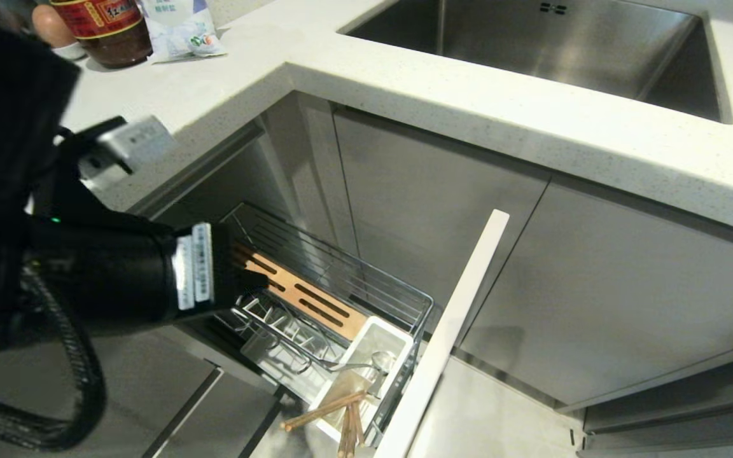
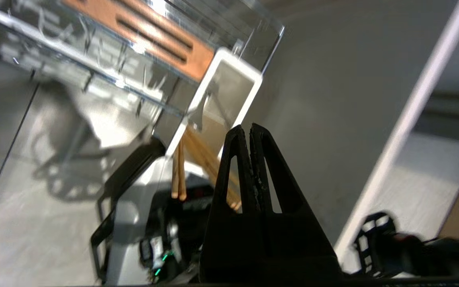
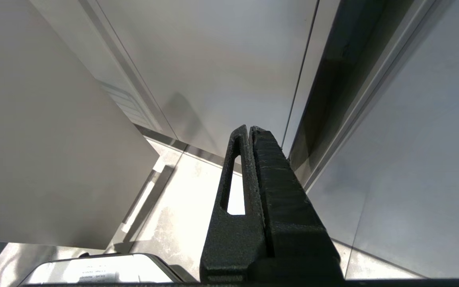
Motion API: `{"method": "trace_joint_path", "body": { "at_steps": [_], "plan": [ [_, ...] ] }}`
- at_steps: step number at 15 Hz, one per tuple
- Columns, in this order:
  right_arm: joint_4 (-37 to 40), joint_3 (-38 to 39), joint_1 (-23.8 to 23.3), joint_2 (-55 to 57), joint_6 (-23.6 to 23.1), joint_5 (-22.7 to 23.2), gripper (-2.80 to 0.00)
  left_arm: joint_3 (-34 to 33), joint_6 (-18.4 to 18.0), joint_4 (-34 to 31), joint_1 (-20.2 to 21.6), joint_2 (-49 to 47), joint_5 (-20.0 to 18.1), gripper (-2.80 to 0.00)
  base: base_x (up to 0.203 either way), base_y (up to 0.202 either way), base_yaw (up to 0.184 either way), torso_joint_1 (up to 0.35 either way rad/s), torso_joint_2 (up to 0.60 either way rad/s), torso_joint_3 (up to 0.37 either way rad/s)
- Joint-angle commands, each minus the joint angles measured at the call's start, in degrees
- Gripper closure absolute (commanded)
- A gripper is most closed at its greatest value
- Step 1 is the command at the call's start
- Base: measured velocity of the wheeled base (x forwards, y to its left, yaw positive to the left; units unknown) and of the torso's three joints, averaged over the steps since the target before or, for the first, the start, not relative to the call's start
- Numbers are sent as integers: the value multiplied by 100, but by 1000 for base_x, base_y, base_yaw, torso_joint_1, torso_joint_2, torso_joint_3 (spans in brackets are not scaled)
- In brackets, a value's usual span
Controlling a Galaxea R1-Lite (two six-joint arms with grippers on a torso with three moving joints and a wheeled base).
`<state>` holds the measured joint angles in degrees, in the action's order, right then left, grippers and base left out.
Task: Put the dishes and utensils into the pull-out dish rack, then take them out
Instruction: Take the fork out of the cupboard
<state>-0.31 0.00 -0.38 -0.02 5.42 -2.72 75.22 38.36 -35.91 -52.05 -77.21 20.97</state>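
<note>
The left gripper (image 2: 250,128) is clenched, its two black fingers pressed together with nothing between them. In the head view the left arm reaches in from the left, its tip over the inner end of the pull-out dish rack (image 1: 366,273), and the fingertips themselves show there just past the wrist.

Ahead of the fingertips lies the white cutlery caddy (image 2: 229,91), at the rack's outer end, with the slotted wooden strip (image 2: 150,36) nearer the inner end. The wooden chopsticks (image 1: 331,413) lean out over the caddy's near rim, close to the gripper in its own view but not touching it. A silver spoon (image 1: 366,366) lies in the caddy. The white front panel (image 1: 449,331) stands beyond the caddy from the gripper.

The right gripper (image 3: 249,129) is also clenched and empty, hanging before plain grey cabinet fronts (image 3: 221,59), well apart from the rack.
</note>
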Motion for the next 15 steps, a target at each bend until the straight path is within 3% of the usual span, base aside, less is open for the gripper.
{"method": "trace_joint_path", "body": {
  "at_steps": [1,4,7,9,15],
  "plan": [
    [-4,0,2,-21,2,-1,0,-189,52,-29,-91,-565,2,0,0,0,0,0,0,0],
    [-4,0,-1,-24,2,-1,0,-266,461,-45,-95,-1069,-5,0,0,0,0,0,0,0],
    [-4,0,-3,-24,2,-1,0,-277,1563,-81,-78,-1422,-12,0,0,0,0,0,0,0],
    [-4,0,-1,-19,2,-1,0,-272,2063,-89,-94,-1588,35,0,0,0,0,0,0,0],
    [-4,0,0,-24,2,-1,0,-390,2290,44,62,-1787,138,0,0,0,0,0,0,0]
  ]
}}
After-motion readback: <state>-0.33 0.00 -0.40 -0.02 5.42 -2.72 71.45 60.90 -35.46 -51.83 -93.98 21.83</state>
